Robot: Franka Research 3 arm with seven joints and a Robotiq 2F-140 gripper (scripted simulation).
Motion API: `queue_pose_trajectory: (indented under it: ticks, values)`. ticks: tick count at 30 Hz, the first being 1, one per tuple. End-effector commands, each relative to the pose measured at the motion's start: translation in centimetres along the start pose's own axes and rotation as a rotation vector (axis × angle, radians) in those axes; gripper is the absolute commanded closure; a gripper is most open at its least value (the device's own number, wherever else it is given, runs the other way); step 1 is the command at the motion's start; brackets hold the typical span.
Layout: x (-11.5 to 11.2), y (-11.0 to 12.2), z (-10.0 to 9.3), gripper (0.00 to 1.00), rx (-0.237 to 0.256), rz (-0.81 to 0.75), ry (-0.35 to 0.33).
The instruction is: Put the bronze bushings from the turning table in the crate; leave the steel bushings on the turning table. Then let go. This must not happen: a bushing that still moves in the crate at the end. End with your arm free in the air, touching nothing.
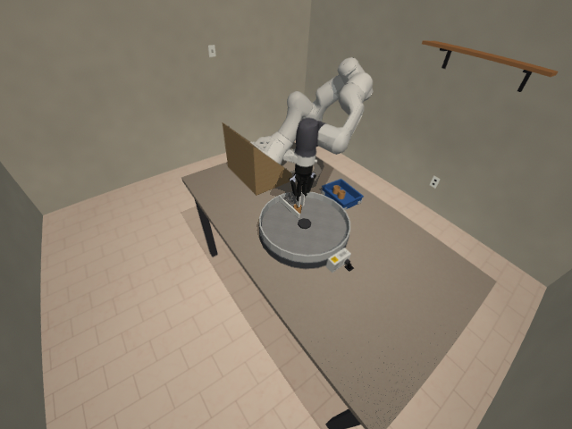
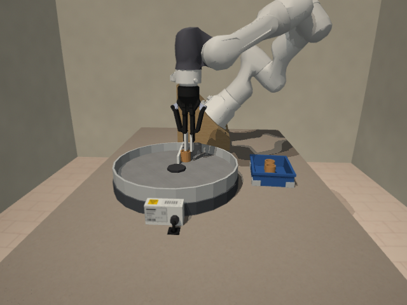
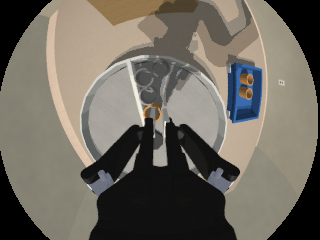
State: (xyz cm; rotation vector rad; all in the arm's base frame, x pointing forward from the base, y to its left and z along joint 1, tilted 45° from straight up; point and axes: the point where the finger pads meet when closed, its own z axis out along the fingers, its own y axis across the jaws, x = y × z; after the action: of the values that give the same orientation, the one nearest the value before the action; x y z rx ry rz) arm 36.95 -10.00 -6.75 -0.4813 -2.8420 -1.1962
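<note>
A bronze bushing (image 1: 297,210) (image 2: 186,156) (image 3: 145,114) stands upright on the grey turning table (image 1: 295,242) (image 2: 200,193) (image 3: 107,117), beside the white divider bar. My gripper (image 1: 301,203) (image 2: 188,150) (image 3: 159,114) is over this bushing's right side, its fingers narrowly apart. In the wrist view one fingertip is over the ring's opening and the other just outside its right edge. No firm hold shows. Several steel bushings (image 3: 144,85) stand behind the bronze one. Two bronze bushings (image 1: 339,190) (image 2: 269,166) (image 3: 245,87) are in the blue crate (image 1: 351,197) (image 2: 273,181) (image 3: 246,113).
The white divider bar (image 1: 290,206) (image 2: 178,156) (image 3: 134,85) runs inward from the turning table's rim, close left of the bushings. A dark hub (image 1: 304,223) (image 2: 176,168) marks its centre. A white control box (image 2: 164,211) sits in front. A wooden panel (image 1: 239,159) stands behind, near the arm's base.
</note>
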Motion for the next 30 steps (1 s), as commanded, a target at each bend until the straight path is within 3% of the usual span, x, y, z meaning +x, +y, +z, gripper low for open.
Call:
queue_pose_trajectory:
  ticks: [1,30]
  values:
    - [0.0,-0.1,0.1,0.9,0.002,-0.001,-0.001]
    - [0.0,-0.1,1.6,0.9,0.002,-0.001,-0.001]
